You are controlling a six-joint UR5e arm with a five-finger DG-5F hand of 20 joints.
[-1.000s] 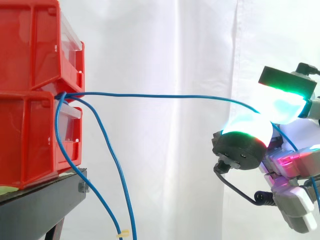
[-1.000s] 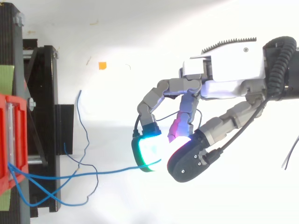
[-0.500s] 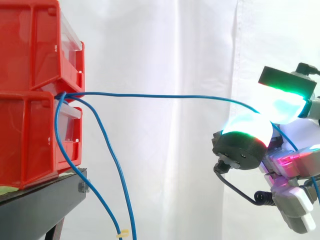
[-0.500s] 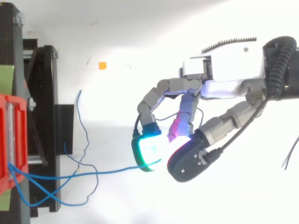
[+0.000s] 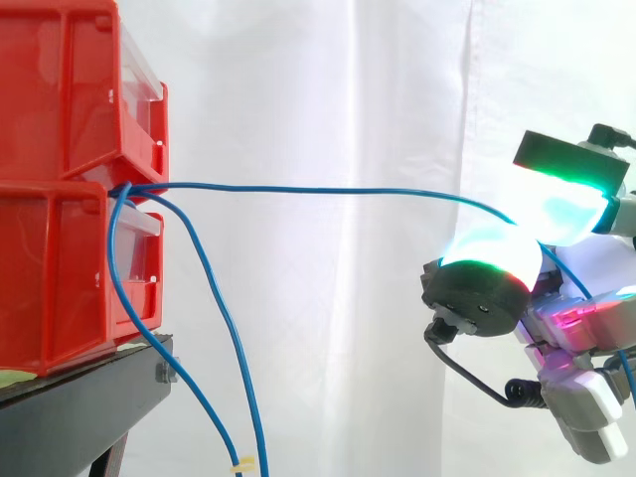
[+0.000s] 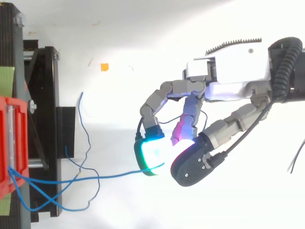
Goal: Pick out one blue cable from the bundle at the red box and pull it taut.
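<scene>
Red plastic bins [image 5: 60, 179], two of them, stacked at the left on a black stand [image 5: 84, 393], before a white curtain [image 5: 328, 79]. From the seam between the two bins, one blue cable [image 5: 328, 189] out to the right, almost level, with a soft bow upward in the middle and a small dip toward the hand. Passing there between the glowing fingertips [image 5: 497, 248] of the hand [image 5: 581, 318] and on beyond them, well apart from the bins. Fingers curled inward with the thumb against them, pinching this cable between a cyan-green pad and a dark-backed one.

In the top view, the hand [image 6: 228, 71] at the right, fingers bent toward the left. Blue cable [image 6: 114, 175] from the red bins [image 6: 9, 138] across the stand to the fingertips [image 6: 151, 155]. Not quite straight there, slightly wavy near the stand.

From the same seam, other blue cables [image 5: 234, 338] hanging loose, down past the front corner of the stand, with a small yellow tag [image 5: 245, 463] near the bottom. From above, these loose ones in loops and crossings over the stand and beside it. Small orange scrap [image 6: 104, 67] on the white ground, apart from all else.
</scene>
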